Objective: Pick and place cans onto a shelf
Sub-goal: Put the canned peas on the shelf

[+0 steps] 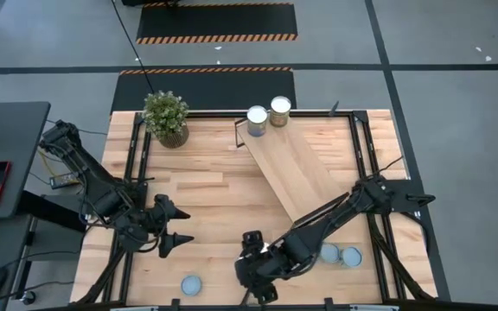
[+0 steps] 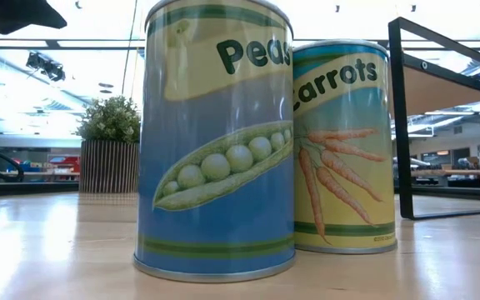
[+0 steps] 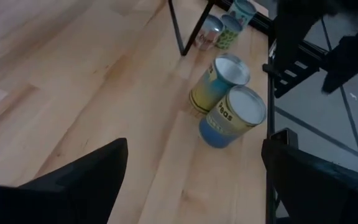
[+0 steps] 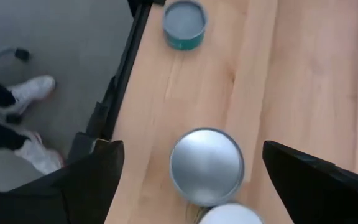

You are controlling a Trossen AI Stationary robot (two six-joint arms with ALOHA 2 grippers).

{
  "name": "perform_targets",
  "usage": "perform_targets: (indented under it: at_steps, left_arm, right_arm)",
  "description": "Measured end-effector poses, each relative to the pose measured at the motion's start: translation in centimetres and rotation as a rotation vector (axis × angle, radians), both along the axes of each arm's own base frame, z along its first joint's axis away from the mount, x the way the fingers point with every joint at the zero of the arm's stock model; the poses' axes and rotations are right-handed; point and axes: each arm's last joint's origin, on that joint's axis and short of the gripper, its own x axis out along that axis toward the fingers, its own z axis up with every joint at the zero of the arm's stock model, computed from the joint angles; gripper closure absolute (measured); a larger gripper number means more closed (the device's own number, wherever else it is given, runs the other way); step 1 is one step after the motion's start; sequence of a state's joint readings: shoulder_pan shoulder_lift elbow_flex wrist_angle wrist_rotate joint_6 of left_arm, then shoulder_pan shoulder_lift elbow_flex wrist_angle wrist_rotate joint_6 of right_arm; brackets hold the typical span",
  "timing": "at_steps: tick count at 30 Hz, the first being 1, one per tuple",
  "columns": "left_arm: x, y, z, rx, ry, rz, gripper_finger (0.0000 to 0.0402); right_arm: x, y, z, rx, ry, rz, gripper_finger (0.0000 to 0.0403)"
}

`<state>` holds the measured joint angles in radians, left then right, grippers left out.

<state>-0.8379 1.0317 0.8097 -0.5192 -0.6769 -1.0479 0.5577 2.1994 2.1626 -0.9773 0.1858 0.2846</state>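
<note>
We see the right tool [image 1: 256, 278] wide open and holding nothing, above two cans [image 4: 207, 167] at six o'clock on the tabletop [image 1: 206, 181]. The left tool [image 1: 180, 226] waits open at eight o'clock. Two cans [image 1: 257, 120] stand at the shelf's [image 1: 296, 173] twelve o'clock end.

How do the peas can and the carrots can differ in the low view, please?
The peas can is mostly blue and pictures a green pod; the carrots can is yellow lower down and pictures orange carrots. The peas can looms larger and overlaps the carrots can, so it stands nearer the camera. Both stand upright on the table.
</note>
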Motion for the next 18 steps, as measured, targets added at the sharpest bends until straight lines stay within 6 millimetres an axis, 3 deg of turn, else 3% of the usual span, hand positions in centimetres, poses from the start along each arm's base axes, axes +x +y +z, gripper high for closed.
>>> perform_targets:
  at_steps: [6,18]
  left_arm:
    - [-0.2,-0.2,0.0,-0.051,0.013,-0.004,0.0027]
    - [-0.3,-0.3,-0.1,-0.069,0.025,-0.010,0.0027]
  right_arm:
    - [1.6,-1.0,-2.4,-0.053,0.062,0.078,0.0006]
    - [2.0,-1.6,-3.7,-0.094,0.121,0.194,0.0006]
